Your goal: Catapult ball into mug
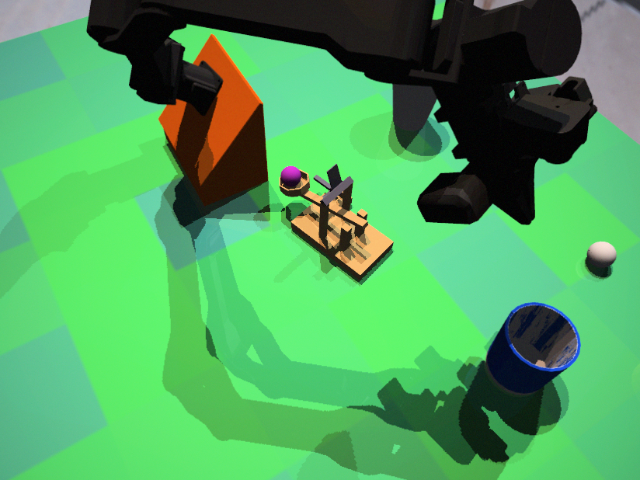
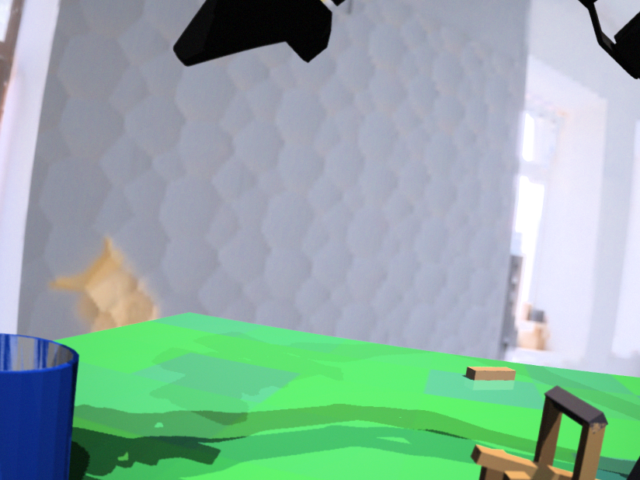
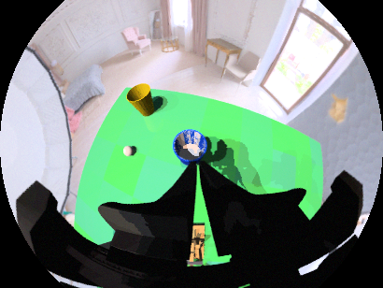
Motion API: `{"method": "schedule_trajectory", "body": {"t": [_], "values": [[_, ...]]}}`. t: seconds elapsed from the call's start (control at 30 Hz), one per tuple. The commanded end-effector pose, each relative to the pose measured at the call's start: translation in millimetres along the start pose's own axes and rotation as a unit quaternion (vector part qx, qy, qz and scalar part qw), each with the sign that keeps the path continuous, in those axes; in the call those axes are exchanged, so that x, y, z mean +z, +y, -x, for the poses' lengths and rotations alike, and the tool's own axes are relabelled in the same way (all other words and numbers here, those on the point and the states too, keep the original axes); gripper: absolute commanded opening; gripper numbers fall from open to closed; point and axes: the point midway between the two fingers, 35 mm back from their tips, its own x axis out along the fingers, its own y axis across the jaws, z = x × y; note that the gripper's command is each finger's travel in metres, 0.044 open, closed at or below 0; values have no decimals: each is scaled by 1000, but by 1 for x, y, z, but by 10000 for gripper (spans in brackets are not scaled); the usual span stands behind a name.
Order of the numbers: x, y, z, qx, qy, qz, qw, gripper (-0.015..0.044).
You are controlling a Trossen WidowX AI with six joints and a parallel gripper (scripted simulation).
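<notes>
A purple ball [image 1: 290, 175] sits in the cup of the wooden catapult [image 1: 380, 248] [image 2: 575, 405] [image 3: 198, 230]. The catapult's arm slopes up to that cup, beside the orange wedge. The blue mug [image 1: 502, 363] [image 2: 36, 423] [image 3: 176, 151] stands upright beyond the opposite end of the catapult's base. My gripper [image 1: 525, 222] [image 3: 197, 165] is shut and empty, high above the table between catapult and mug. Only part of it shows at the top of the exterior view. The ball and cup are out of sight in the wrist view.
The orange wedge [image 1: 236, 111] stands behind the catapult's cup. A grey cup [image 1: 412, 106] is partly hidden by my arm. A white ball [image 1: 601, 255] [image 3: 128, 151] lies near the mug. A yellow cup [image 3: 144, 102] stands farther off. A small wooden block [image 2: 493, 373] lies on the table.
</notes>
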Motion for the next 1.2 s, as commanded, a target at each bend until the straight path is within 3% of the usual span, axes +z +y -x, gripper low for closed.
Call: {"method": "schedule_trajectory", "body": {"t": [0.0,0.17,0.6,1.17], "values": [[0,0,0,-1,0,2,1000,0],[-3,4,0,0,5,-5,1000,0],[-78,69,0,-9,108,-141,984,0],[-181,113,17,-126,197,-305,923,0]]}}
